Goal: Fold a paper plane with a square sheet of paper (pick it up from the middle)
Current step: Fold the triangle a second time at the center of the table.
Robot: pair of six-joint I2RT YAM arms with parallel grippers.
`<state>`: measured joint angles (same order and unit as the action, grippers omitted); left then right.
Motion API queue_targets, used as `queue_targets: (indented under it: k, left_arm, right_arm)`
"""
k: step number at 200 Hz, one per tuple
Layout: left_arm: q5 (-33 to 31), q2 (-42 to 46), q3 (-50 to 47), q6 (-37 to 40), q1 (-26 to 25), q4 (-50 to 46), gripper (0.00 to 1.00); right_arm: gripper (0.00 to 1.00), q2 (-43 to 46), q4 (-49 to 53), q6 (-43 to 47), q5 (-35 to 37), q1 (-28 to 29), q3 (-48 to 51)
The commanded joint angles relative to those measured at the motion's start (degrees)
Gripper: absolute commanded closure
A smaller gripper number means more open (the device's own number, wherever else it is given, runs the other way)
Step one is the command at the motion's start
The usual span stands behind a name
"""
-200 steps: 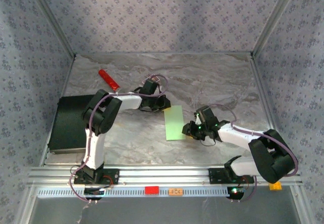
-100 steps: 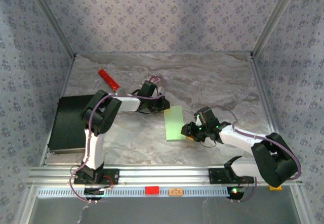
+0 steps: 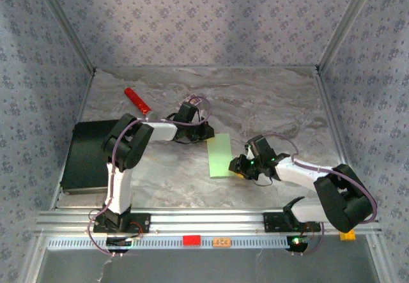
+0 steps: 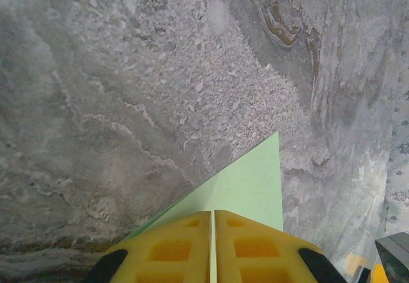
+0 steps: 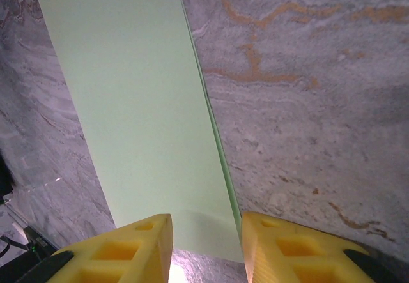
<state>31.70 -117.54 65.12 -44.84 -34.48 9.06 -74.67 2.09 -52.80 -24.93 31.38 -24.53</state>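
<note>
Marbled tabletop [image 3: 268, 104], folded green paper [image 3: 221, 155].

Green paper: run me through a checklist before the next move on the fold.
1. Left gripper shut on a corner of the sheet of paper: ok.
2. Right gripper holding the sheet: not ok. It is open, with its fingers either side of the sheet's near end.
3. Folded layers lined up: cannot tell.
4. Red cylinder apart from the sheet: ok.
</note>
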Motion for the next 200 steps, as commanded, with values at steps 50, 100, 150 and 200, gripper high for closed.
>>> queue_targets:
  k: [50,100,150,200]
  left_arm:
    - [-1.53,-2.35,-1.68,0.63,-0.06,-6.51,0.9]
    - [-0.88,-2.5,-1.33,0.39,-0.06,-6.26,0.9]
    - [0.05,-2.35,-1.07,0.46,-0.12,-5.9,0.9]
    - [0.35,-2.17,-0.83,0.43,-0.06,-5.72,0.9]
  right_arm:
    - [0.64,-0.91,-2.63,-0.89,-3.02,0.71,-2.52]
    - [0.6,-1.43,-6.23,-0.9,-3.68,0.02,-2.26]
    - [0.53,-5.34,-10.51,1.05,-6.45,-2.38,-5.21]
    - [0.54,-9.78,-15.91,2.8,-10.92,-4.89,-5.95]
